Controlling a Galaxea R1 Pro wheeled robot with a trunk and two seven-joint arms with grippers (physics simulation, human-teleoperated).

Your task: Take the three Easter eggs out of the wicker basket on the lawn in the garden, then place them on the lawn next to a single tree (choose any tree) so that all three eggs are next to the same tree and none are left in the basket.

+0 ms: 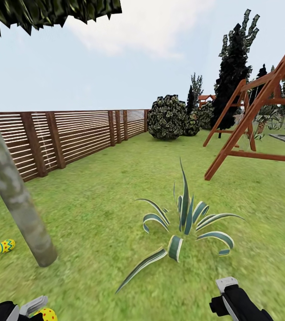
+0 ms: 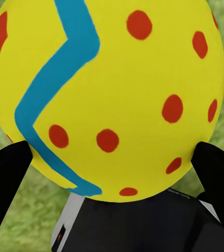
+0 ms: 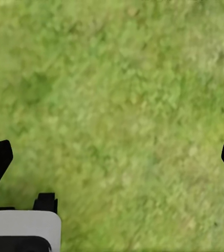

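The left gripper (image 2: 112,157) is clamped on an Easter egg (image 2: 106,94), its two black fingers (image 2: 4,178) pressing the shell from either side; the egg is yellow with red dots and a blue zigzag band. In the head view this held egg (image 1: 48,314) shows at the bottom edge beside the left gripper (image 1: 33,307). The right gripper (image 3: 112,157) holds nothing, its fingers spread wide over bare grass; in the head view the right gripper (image 1: 226,290) hangs low above the turf.

A second egg (image 1: 5,245) lies on the lawn (image 1: 93,200) just beside the foot of the tree (image 1: 18,200), whose pale mottled trunk leans across the left of the head view. A spiky striped plant (image 1: 185,223) grows from the grass ahead of the right arm. A brown slatted fence (image 1: 71,133) runs along the left side of the garden toward dark round bushes (image 1: 167,117). A wooden swing frame (image 1: 258,111) stands at the right, with a black conifer (image 1: 234,67) behind it under a pale, cloudy sky.
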